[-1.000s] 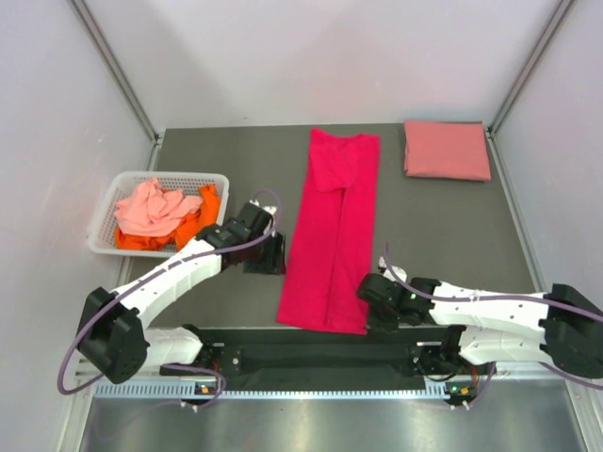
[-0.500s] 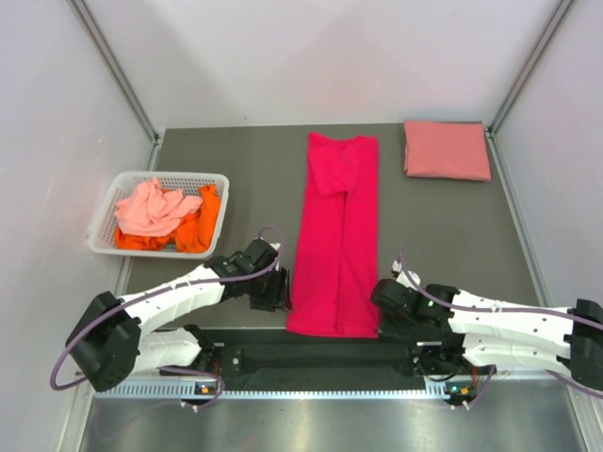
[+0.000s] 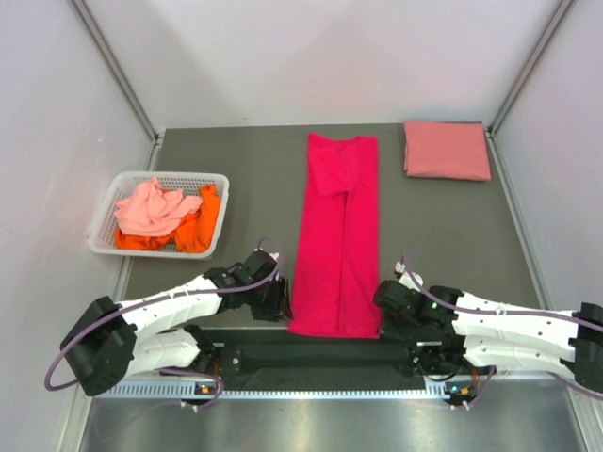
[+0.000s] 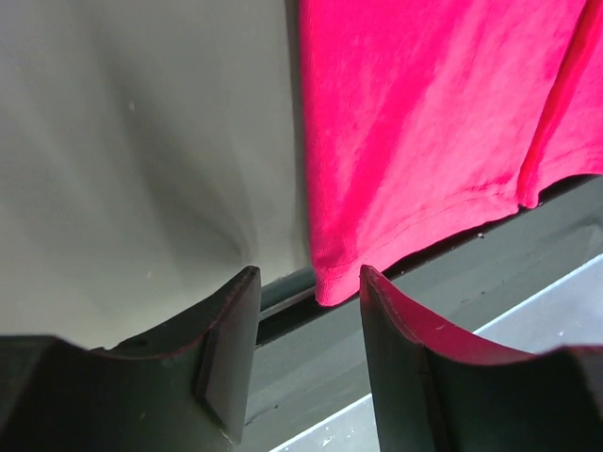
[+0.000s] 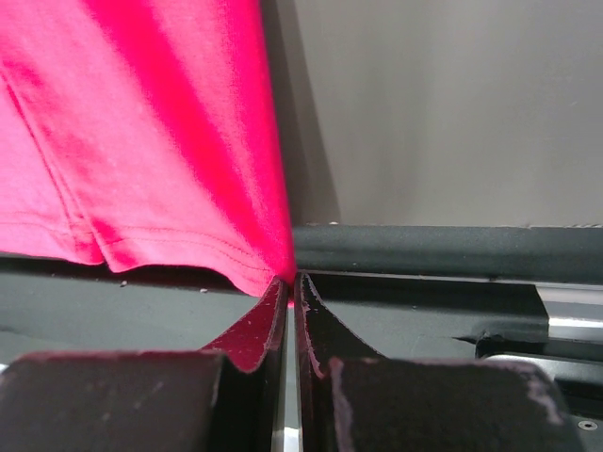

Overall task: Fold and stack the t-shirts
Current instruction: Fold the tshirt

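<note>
The magenta-red t-shirt (image 3: 337, 235) lies folded into a long strip down the table's middle, its hem at the near edge. My left gripper (image 3: 280, 301) is open at the hem's left corner; in the left wrist view that corner (image 4: 332, 282) sits just beyond my open left gripper (image 4: 306, 282). My right gripper (image 3: 385, 315) is at the hem's right corner. The right wrist view shows my right gripper (image 5: 289, 280) shut on that corner of the shirt (image 5: 170, 141). A folded salmon pink shirt (image 3: 447, 151) lies at the back right.
A white slotted basket (image 3: 105, 240) at the left holds a crumpled pale coral shirt (image 3: 151, 207) and an orange shirt (image 3: 198, 231). A black rail (image 5: 443, 250) runs along the table's near edge under the hem. Grey walls and metal posts enclose the table.
My left gripper has moved toward the near edge to the hem's left corner. The shirt's near end has shifted right and now lies straighter.
</note>
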Tool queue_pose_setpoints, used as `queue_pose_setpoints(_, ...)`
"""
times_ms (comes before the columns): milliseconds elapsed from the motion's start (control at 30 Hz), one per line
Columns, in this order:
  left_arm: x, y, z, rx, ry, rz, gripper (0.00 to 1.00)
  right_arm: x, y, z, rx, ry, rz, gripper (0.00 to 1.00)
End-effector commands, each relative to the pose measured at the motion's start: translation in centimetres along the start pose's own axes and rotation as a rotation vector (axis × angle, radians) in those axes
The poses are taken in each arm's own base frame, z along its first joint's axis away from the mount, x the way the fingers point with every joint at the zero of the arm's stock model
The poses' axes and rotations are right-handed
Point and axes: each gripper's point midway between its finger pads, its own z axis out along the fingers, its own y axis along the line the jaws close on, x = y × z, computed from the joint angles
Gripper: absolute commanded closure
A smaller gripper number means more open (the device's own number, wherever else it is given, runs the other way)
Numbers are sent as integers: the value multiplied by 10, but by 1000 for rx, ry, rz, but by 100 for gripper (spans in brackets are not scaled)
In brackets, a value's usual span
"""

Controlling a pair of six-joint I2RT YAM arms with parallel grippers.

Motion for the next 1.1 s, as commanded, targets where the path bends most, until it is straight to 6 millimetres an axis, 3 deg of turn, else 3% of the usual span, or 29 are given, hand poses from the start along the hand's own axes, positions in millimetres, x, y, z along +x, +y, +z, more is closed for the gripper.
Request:
queue_pose_setpoints(0,1,-13,1,70,-19,-12,49,1,-8,-2,18,-1,10,100)
queue_pose_setpoints(233,10,-18,8,107,19,-25,62,0,-6,-3,14,-4,11,100)
queue_pose_setpoints(333,5,-25,5,121,8,-27,81,-1,-4,-4,5,-6,9,100)
queue_pose_setpoints(367,5,-26,4,118,8,-29,94,-1,-4,-5,7,-5,7,100)
queue_pose_setpoints(400,3,-27,3,120,4,-29,100,-2,-3,-6,3,-8,7,100)
queue_pose_setpoints(800,-21,-41,-7,79,-49,-26,100,-19,7,-13,8,-77,-70,100)
queue_pose_setpoints(900,-36,-43,-11,37,-83,0,100,-35,21,-25,3,-135,-110,100)
queue_pose_setpoints(1000,-56,-52,-17,-1,-118,18,100,-50,25,-35,37,-185,-159,100)
queue_pose_setpoints(1067,-63,-48,-14,-50,-125,13,100,-56,24,-36,70,-204,-201,100)
